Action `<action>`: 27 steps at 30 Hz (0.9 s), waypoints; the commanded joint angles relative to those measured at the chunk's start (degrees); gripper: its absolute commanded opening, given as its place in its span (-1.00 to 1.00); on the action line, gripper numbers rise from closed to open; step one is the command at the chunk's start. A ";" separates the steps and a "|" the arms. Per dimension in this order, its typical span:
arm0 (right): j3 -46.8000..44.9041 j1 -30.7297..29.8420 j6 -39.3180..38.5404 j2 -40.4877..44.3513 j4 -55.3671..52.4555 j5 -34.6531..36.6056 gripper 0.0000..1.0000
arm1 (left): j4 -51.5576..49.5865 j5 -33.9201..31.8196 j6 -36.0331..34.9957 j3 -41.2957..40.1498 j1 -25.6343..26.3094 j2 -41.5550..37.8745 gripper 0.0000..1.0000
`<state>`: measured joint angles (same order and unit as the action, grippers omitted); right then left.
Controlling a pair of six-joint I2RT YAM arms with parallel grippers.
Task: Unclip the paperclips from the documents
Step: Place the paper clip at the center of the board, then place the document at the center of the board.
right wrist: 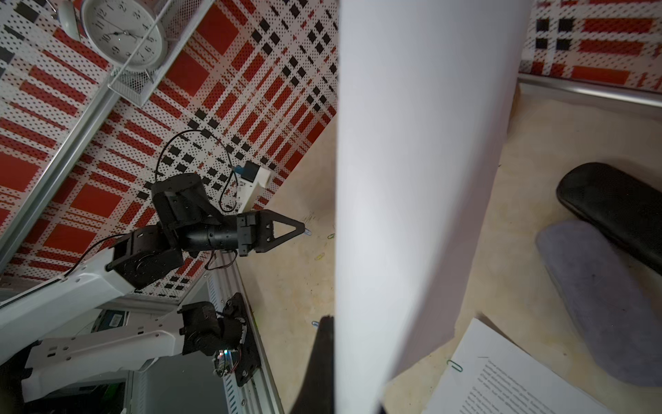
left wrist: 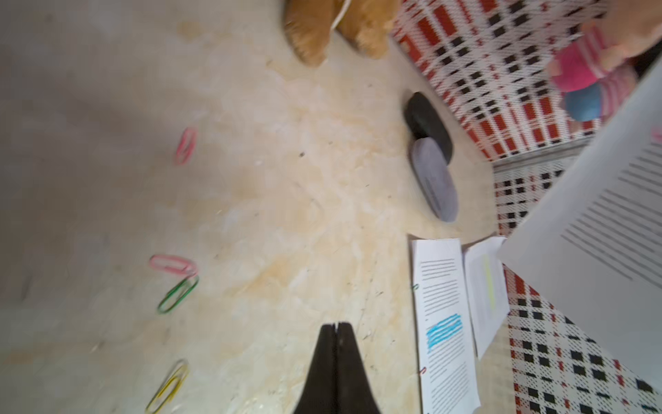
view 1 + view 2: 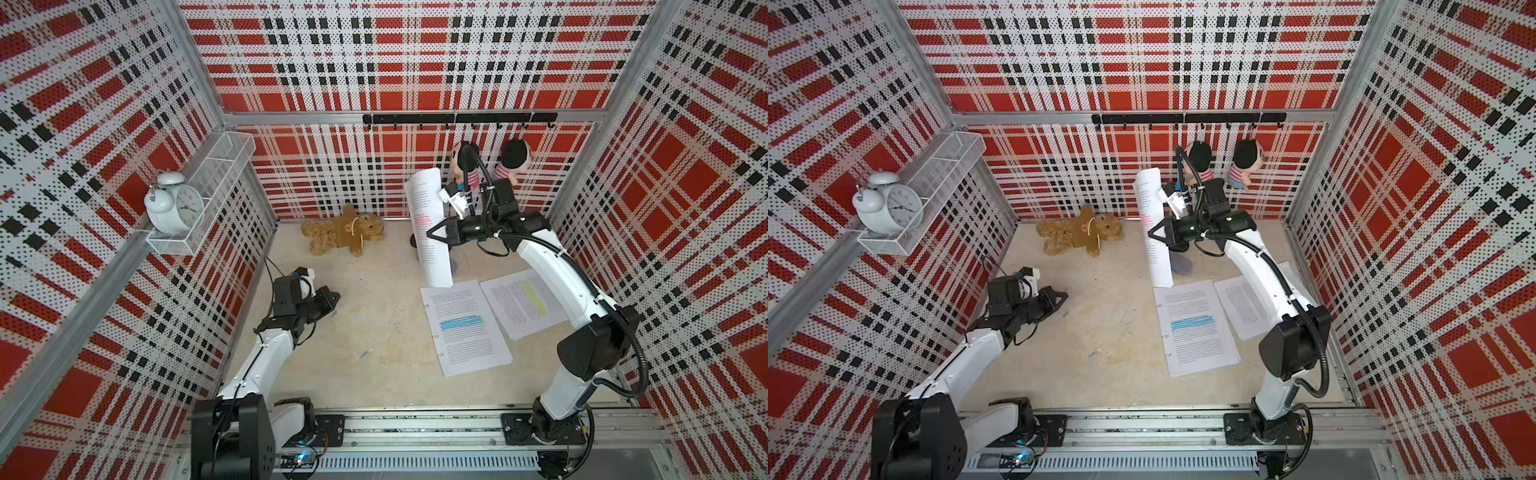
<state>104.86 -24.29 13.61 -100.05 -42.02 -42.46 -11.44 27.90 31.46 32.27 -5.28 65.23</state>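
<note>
I see the white wire-mesh basket point(image 3: 232, 158) holding a white twin-bell alarm clock point(image 3: 176, 205). My right gripper point(image 3: 429, 235) clamps the upright pink-highlighted white document point(image 3: 424, 195). The left gripper point(image 2: 336, 326), pinched shut, sits near loose coloured wire paperclips point(image 2: 178, 294).

only legible thing is the alarm clock point(image 1: 125, 34) dial, hour numerals like 12, 3, 4, 10, print on the documents point(image 3: 465, 328) too tiny to read
</note>
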 commanded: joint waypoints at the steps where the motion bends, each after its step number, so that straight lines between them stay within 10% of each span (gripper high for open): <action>1: -3.59 -3.13 3.64 2.31 6.58 3.37 -1.00 | -5.71 -6.12 1.15 -2.95 -0.43 0.77 -0.99; 5: -6.12 -7.77 7.13 0.92 12.18 5.72 -1.00 | -9.02 -8.54 0.45 -3.09 -0.93 4.38 -0.75; 13: -7.24 -12.80 12.75 -4.18 21.36 5.90 -1.00 | -12.68 -10.93 0.65 -1.65 -2.77 4.16 0.33; 27: -11.50 -10.30 20.50 -17.13 35.87 8.89 -1.00 | -14.24 -13.52 -1.80 6.43 -4.79 -4.68 0.50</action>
<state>94.54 -35.79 31.57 -115.79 -10.26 -35.97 -24.93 16.01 31.42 37.36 -9.54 61.89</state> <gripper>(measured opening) 0.044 0.750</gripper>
